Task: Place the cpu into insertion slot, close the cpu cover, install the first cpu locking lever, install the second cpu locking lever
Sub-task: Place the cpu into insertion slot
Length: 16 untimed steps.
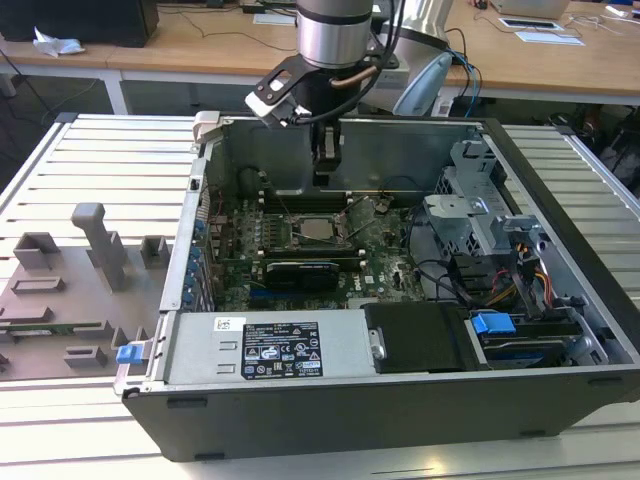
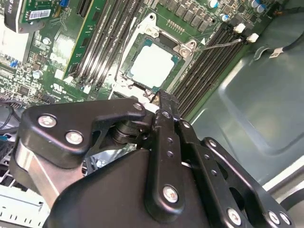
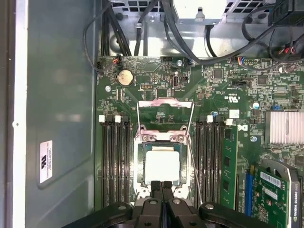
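Note:
The cpu (image 3: 162,166) lies flat in the insertion slot (image 3: 141,164) on the green motherboard, its pale silver top facing up; both also show in the second wrist view, cpu (image 2: 152,64), and the slot from outside (image 1: 318,232). The cpu cover (image 3: 165,102) is swung back off the slot, with board showing through its window. A thin wire locking lever (image 3: 194,166) runs loose along one side of the slot. My gripper (image 3: 161,184) is shut with nothing between its fingers, its tips hovering at the slot's edge opposite the cover hinge. The gripper (image 1: 322,178) hangs inside the open case.
Black memory slots (image 3: 116,161) flank the socket on both sides. A long black card (image 1: 300,272) lies in front of it, then the power supply (image 1: 270,345). A drive cage with cables (image 1: 490,230) fills the exterior view's right. The case wall (image 3: 57,118) is close by.

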Available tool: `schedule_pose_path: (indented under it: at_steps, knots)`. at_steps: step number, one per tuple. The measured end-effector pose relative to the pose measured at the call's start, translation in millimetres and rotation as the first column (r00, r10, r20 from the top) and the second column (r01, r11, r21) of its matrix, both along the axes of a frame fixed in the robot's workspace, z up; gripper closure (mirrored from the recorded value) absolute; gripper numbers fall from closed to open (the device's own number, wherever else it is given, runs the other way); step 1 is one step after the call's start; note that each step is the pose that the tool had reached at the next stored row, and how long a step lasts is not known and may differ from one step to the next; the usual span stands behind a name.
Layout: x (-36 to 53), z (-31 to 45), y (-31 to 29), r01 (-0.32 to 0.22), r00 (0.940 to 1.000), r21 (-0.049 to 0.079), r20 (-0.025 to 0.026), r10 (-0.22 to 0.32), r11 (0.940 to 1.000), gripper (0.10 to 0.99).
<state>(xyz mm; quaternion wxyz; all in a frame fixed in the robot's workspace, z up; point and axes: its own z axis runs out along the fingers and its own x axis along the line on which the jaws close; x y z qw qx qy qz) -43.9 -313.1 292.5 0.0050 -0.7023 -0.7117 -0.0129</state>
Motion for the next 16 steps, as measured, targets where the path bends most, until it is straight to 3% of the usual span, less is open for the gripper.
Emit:
schedule_pose_path:
  at_steps: [6, 10, 16]
  knots:
    - [0.0, 10.1, 0.0, 0.000, 1.0000, 0.000, 0.0000, 0.000, 1.0000, 0.980]
    - [0.0, 22.0, 0.0, 0.000, 1.0000, 0.000, 0.0000, 0.000, 1.0000, 0.980]
    - [0.0, 23.5, 0.0, 0.000, 1.0000, 0.000, 0.0001, 0.000, 1.0000, 0.980]
